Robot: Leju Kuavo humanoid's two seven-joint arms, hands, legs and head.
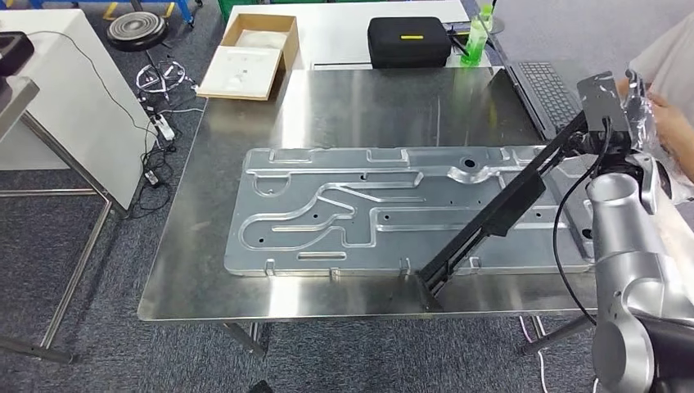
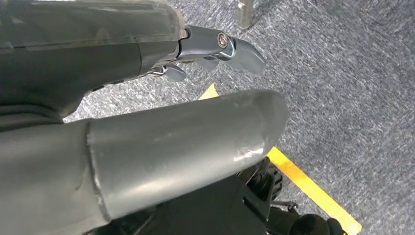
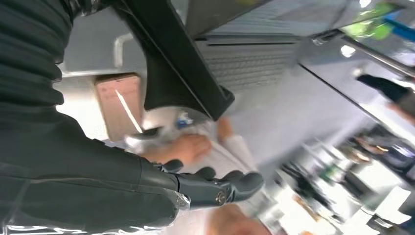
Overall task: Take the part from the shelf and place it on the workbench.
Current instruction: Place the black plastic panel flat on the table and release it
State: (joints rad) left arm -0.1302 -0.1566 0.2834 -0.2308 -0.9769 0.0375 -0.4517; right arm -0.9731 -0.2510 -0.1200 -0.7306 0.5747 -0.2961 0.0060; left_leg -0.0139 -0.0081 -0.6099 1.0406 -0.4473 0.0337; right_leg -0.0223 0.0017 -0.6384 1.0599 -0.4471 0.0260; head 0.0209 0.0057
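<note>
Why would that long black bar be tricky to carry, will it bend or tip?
The black bar looks straight and stiff, so it probably won't flop. It is long and fixed to the right arm at one end, with the far end in the air above the workbench, so it would likely swing with the arm rather than tip. Its smooth finish may also slip.

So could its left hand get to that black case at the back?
Probably not as it stands: the left hand hangs low over the carpet, while the black case sits beyond the far edge of the steel workbench.
</note>
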